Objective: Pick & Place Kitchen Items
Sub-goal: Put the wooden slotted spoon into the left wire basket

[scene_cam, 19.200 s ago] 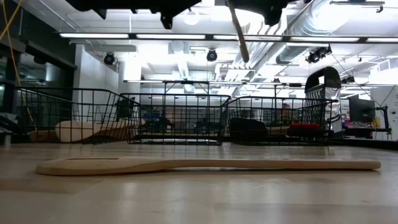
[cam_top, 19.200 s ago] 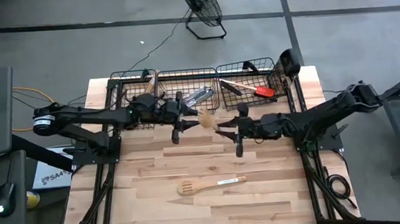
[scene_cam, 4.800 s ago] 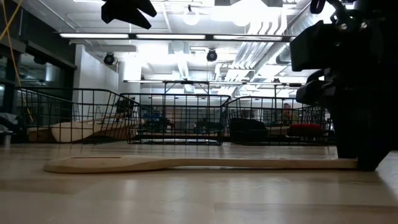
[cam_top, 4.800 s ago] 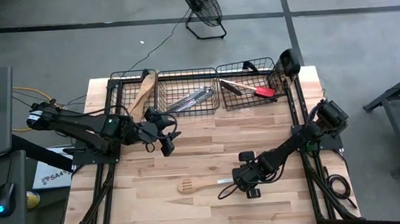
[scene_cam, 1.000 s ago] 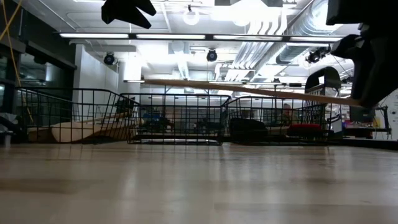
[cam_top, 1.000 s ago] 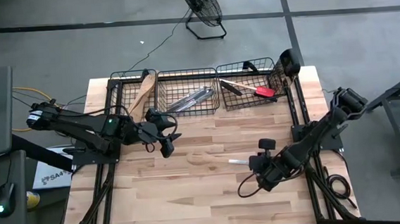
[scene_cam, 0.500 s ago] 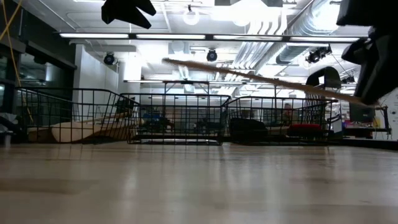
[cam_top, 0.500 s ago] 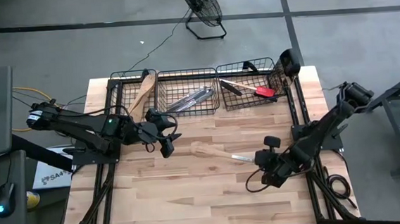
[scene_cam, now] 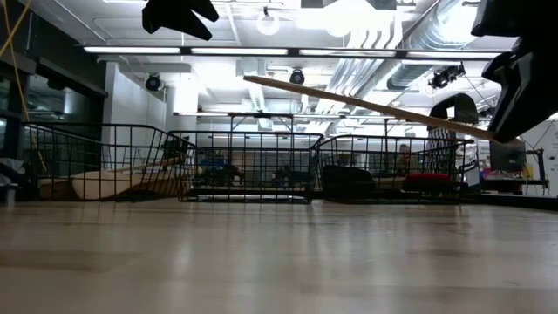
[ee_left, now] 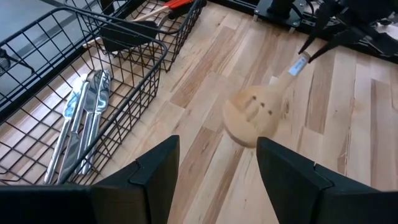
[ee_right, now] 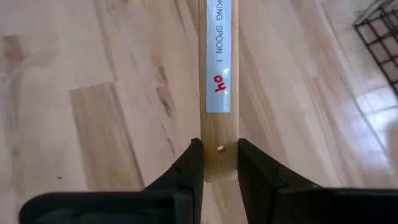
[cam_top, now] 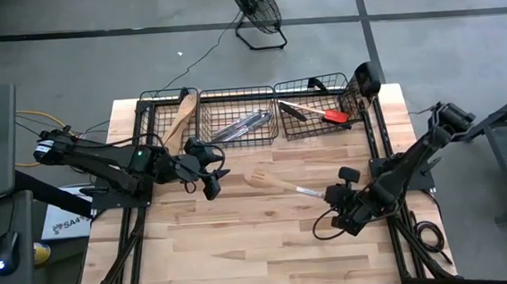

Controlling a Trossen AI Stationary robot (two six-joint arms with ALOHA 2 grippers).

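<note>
Wooden slotted spoon [ee_right: 217, 81] sits pinched at the very tip of its handle between the right gripper's [ee_right: 215, 163] two fingers, which press on either side of the small hanging hole. Judging from that hold, the main risk is leverage: nearly the whole length hangs out beyond the fingers, so the spoon could pivot or slip free on a quick swing, and the long reach could catch a basket rim on the way in.

A white sticker on the handle reads "SPOON 1" with a cut-off word ending "KING" before it, plus a red mark I cannot make out.

From above, the spoon [cam_top: 279, 186] is carried off the table [cam_top: 243, 250], head toward the baskets, right gripper [cam_top: 333, 195] at the near-right. The low view shows it tilted, head higher than the held end.

Farther on, the left gripper [cam_top: 209, 176] waits with its fingers half open and empty, just in front of the baskets. Beyond it, the middle basket [cam_top: 237, 94] holds metal cutlery [cam_top: 241, 123], the right basket [cam_top: 312, 82] a red-headed spatula [cam_top: 330, 115], the left one a wooden utensil [cam_top: 178, 116].
</note>
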